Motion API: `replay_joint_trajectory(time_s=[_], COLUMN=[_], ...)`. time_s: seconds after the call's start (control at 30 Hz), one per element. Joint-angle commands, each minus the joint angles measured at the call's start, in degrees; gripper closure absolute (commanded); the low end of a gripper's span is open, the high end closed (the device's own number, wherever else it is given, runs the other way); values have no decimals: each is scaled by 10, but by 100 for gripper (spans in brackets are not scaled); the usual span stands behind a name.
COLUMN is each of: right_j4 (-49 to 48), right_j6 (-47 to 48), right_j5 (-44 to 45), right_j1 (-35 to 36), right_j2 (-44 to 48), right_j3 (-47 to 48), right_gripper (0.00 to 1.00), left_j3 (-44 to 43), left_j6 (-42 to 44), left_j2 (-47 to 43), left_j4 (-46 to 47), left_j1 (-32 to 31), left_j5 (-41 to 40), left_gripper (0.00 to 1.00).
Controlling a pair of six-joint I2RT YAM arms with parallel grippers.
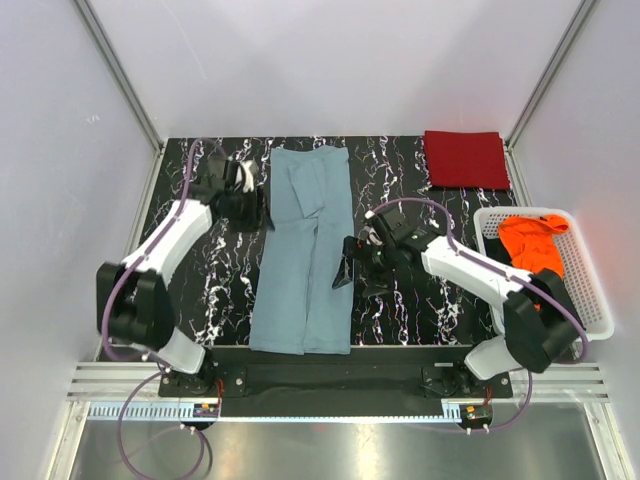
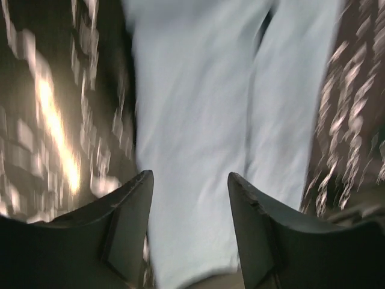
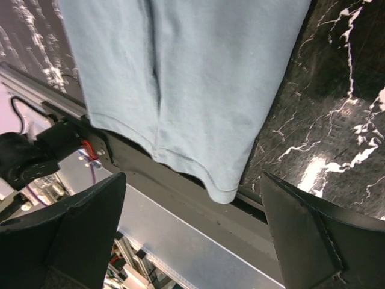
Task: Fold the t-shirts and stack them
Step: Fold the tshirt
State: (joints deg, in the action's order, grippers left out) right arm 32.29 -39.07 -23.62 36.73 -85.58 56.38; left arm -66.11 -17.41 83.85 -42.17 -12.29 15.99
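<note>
A dusty grey-blue t-shirt point(image 1: 303, 250) lies lengthwise on the middle of the table with both sides folded in. Its hem hangs over the near edge point(image 3: 222, 191). My left gripper point(image 1: 262, 212) is open at the shirt's upper left edge, and the blurred left wrist view shows the cloth point(image 2: 198, 120) between its fingers point(image 2: 189, 180). My right gripper point(image 1: 346, 270) is open and empty beside the shirt's right edge, above its lower part point(image 3: 192, 186). A folded dark red t-shirt point(image 1: 465, 160) lies at the back right. A bright orange t-shirt point(image 1: 535, 245) is bunched in the basket. The teal t-shirt is out of view.
A white slatted basket point(image 1: 590, 290) stands at the right edge of the black marbled table point(image 1: 400, 170). White walls close in the back and sides. A metal rail point(image 1: 330, 385) runs along the near edge by the arm bases.
</note>
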Motion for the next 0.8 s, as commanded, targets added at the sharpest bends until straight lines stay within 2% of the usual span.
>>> replay_joint_trajectory(time_s=[0.0, 0.17, 0.33, 0.5, 0.77], right_j4=[-9, 7, 30, 44, 45], right_j6=[-27, -71, -86, -87, -65], right_j5=[-4, 17, 27, 27, 30], right_j1=[-3, -4, -5, -5, -9], right_j2=[58, 138, 188, 184, 129], right_j3=[-6, -79, -114, -119, -98], right_gripper=[0, 0, 0, 0, 0], left_j3=[-102, -249, -393, -496, -640], left_j6=[10, -8, -13, -39, -76], left_j2=[85, 274, 409, 528, 654], left_j4=[105, 113, 112, 113, 113], left_j1=[-16, -23, -30, -35, -28], left_j5=[34, 13, -11, -2, 33], left_gripper=[44, 49, 49, 49, 47])
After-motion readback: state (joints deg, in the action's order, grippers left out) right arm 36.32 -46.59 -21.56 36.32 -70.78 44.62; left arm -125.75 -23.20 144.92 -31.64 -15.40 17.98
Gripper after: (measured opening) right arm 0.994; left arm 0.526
